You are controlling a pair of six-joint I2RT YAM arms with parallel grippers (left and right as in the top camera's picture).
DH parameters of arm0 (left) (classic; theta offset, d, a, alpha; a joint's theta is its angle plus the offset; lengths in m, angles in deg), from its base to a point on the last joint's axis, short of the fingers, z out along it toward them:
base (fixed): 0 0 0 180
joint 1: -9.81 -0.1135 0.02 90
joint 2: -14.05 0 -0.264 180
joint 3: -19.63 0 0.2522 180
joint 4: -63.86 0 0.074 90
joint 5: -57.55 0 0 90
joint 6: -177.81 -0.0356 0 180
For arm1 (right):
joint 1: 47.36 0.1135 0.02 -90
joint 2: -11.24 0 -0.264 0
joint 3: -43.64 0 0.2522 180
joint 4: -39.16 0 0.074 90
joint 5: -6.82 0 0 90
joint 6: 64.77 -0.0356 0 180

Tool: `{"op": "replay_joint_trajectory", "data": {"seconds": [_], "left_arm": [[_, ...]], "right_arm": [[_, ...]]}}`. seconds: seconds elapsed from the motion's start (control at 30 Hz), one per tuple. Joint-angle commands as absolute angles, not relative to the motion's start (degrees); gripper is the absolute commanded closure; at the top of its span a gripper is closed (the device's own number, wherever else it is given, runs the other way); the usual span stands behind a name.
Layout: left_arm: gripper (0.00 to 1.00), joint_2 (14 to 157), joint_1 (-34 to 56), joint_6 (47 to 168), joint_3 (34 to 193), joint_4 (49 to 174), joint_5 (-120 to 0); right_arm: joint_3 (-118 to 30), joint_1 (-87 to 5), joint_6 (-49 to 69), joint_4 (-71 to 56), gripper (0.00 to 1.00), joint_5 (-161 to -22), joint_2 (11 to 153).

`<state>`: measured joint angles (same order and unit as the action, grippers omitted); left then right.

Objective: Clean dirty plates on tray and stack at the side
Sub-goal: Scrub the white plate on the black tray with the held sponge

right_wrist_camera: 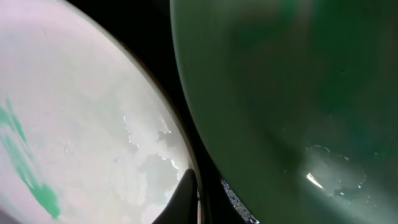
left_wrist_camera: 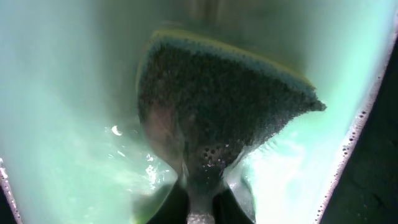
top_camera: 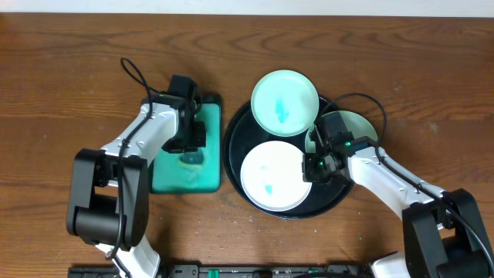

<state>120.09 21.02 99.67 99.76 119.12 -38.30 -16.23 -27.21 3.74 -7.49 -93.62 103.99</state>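
We see a large round glossy black tray on the brown wooden worktop, right of centre, and all three plates are on it. A small round mint plate with a teal smear lies at the far side, its edge reaching past the tray's rim. A small round white plate with teal streaks lies at the near side. A small round pale green plate lies at the right and is partly covered by the right arm.

The right claw sits low between the white and the pale green plates. In its wrist view the white plate fills the left and the green plate the right, with a black strip of tray between them. A dark fingertip shows, and this claw is shut.

Left of the tray, just beside it, sits a rectangular teal plastic basin. The left claw reaches down into it. Its wrist view, which is blurred, shows a dark scouring sponge with a yellow edge squeezed to a point where the claw pinches it. The shiny patches on the pale basin floor may be water.
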Motion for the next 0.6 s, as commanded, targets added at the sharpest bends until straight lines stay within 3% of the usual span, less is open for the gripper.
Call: {"op": "replay_joint_trajectory", "data": {"seconds": [0.0,0.1,0.17,0.47,0.57], "left_arm": [[0.93,121.36,21.32,100.26,100.59,119.86,-35.24],[0.88,119.81,21.26,100.55,101.57,121.94,-35.39],[0.93,118.21,21.26,100.55,102.82,123.86,-35.39],[0.93,105.99,21.43,100.57,104.57,128.34,-39.50],[0.93,102.47,22.20,100.83,104.55,128.36,-34.23]], "right_arm": [[-15.49,-27.06,2.95,-7.12,0.99,-88.83,106.20],[-15.49,-27.06,2.97,-7.14,0.99,-88.83,106.20],[-15.49,-27.06,2.97,-7.14,0.99,-88.81,106.20],[-15.49,-27.06,2.95,-7.01,0.99,-88.81,106.20],[-15.49,-27.06,2.95,-6.92,0.99,-88.81,106.20]]}}
